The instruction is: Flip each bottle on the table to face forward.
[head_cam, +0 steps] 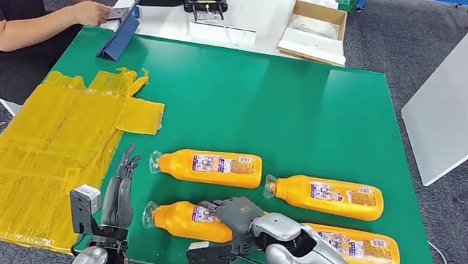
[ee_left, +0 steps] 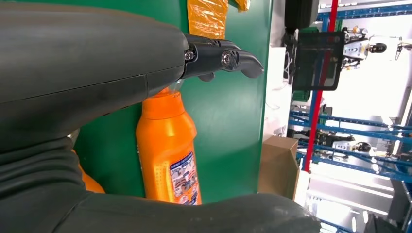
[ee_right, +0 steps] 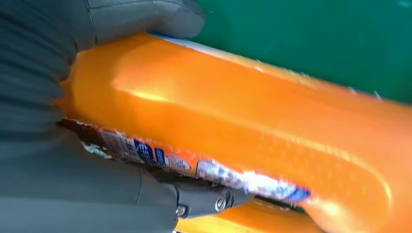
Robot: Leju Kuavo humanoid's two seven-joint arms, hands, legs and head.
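Four orange bottles lay on their sides on the green table (head_cam: 331, 118), in two rows in the lower centre of the head view, caps pointing to the frame's left. The upper-left bottle (head_cam: 212, 166) and the upper-right bottle (head_cam: 330, 196) showed their labels upward. The lower-right bottle (head_cam: 368, 249) lay partly behind the right arm, its label also visible.

The right hand (head_cam: 232, 219) was closed around the body of the lower-left bottle (head_cam: 186, 219). In the right wrist view the thumb (ee_right: 145, 19) pressed one side of this bottle (ee_right: 243, 126) and the fingers wrapped the label side, a grasp suited to rolling the bottle about its long axis.

The left hand (head_cam: 119, 192) stood at the lower left of the head view, fingers extended upward and holding nothing. In the left wrist view its fingers (ee_left: 218, 56) hung above a bottle's neck (ee_left: 163, 104) without touching. This position probably kept it clear of the working hand.

A yellow sheet (head_cam: 53, 154) covered the table's left edge. A person (head_cam: 6, 0) sat at the upper left.
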